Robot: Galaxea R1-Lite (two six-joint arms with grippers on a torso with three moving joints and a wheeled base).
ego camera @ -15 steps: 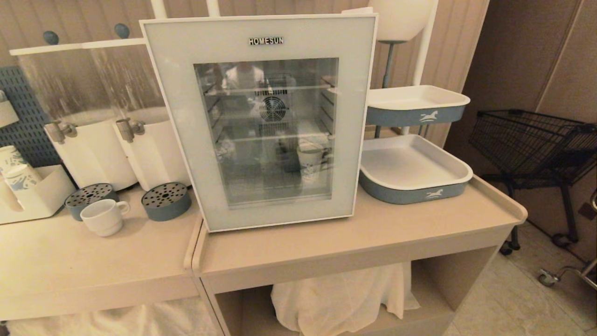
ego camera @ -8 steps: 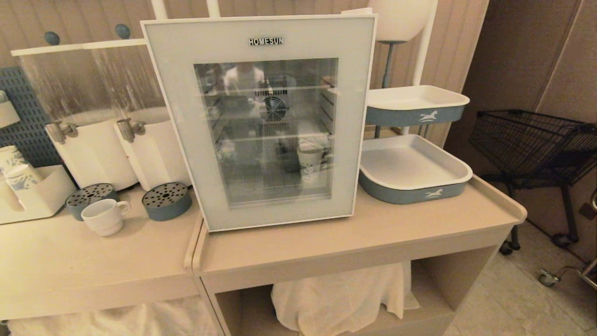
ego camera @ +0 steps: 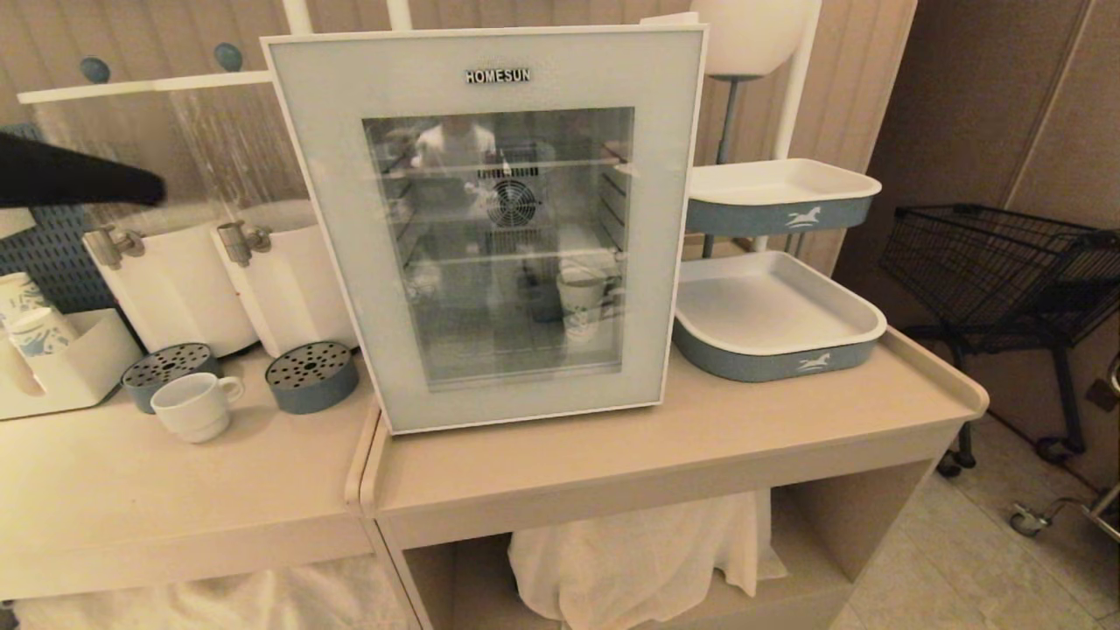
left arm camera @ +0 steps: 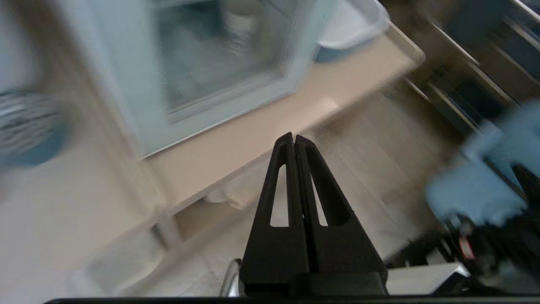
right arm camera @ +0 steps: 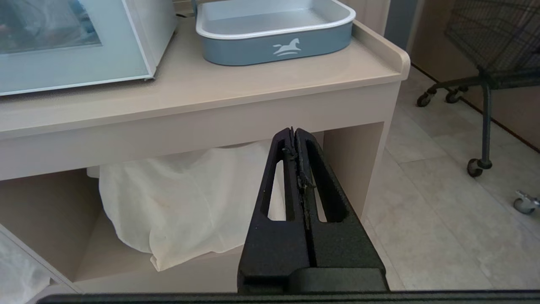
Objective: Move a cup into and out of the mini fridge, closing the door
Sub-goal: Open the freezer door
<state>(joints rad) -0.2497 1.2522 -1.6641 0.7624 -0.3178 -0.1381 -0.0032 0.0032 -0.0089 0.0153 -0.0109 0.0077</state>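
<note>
Inside the mini fridge (ego camera: 490, 227), behind the closed door (ego camera: 350, 219), stands a printed cup (ego camera: 581, 302); both grippers, left gripper (left arm camera: 294, 139) and right gripper (right arm camera: 294, 131), are pinched together, empty.

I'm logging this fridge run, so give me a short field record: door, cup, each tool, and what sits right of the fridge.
door: door of the mini fridge shut
cup: white cup on the counter, left of the fridge, beside two drip trays
left tool: left tool shut, empty, raised at the far left
right tool: right tool shut, empty, low before the counter
right of fridge: two blue trays
</note>
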